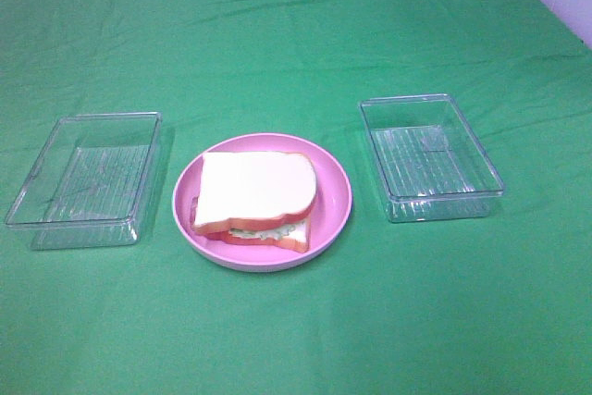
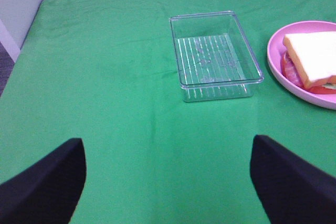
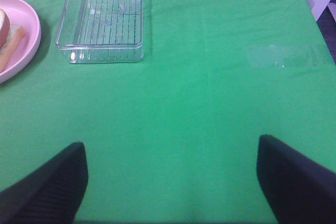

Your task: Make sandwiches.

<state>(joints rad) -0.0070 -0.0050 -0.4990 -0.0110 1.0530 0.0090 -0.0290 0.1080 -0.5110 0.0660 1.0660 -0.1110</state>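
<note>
The sandwich (image 1: pixel 257 201) sits assembled on the pink plate (image 1: pixel 338 182), midway between two clear trays (image 1: pixel 83 182) (image 1: pixel 430 156), likely so either arm could reach it; the left gripper (image 2: pixel 168 182) and right gripper (image 3: pixel 170 182) hover back, jaws spread wide, holding nothing

White sandwich (image 1: pixel 254 199) with orange-brown crust, pink plate (image 1: pixel 338 193), green cloth (image 1: pixel 296 34)
</note>
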